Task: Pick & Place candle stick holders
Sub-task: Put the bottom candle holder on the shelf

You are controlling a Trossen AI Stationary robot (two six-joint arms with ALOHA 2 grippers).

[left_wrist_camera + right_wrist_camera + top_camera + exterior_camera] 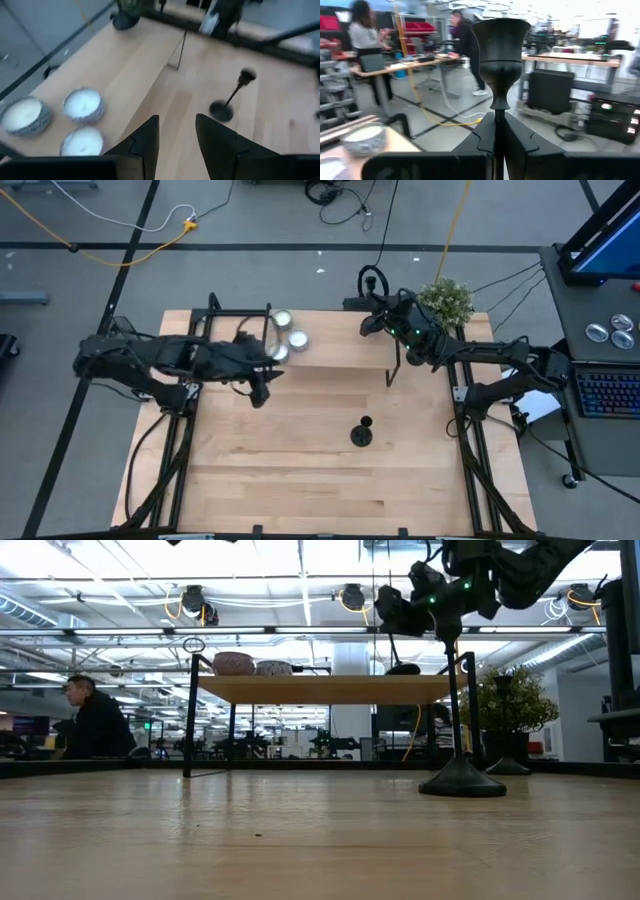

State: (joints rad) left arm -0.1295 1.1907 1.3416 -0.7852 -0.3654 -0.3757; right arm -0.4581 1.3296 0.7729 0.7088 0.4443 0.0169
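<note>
Right gripper [495, 142] pinches the thin stem of a matte black metal candle stick holder [500, 55], lifted near the raised wooden shelf [330, 345]. Second black holder [361, 432] stands mid-table; likely rigid, bottom-heavy, slippery, so grip low on the stem. Left gripper [176, 145] hovers spread, empty.

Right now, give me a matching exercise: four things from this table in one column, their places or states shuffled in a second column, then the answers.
1. candles
2. unheld candle stick holders
3. right gripper
4. left gripper

A. fingers apart, nothing between
B. standing on the bare tabletop
C. on the raised shelf
D. shut on the held candle stick holder

Pairs: 1-C, 2-B, 3-D, 4-A
</note>
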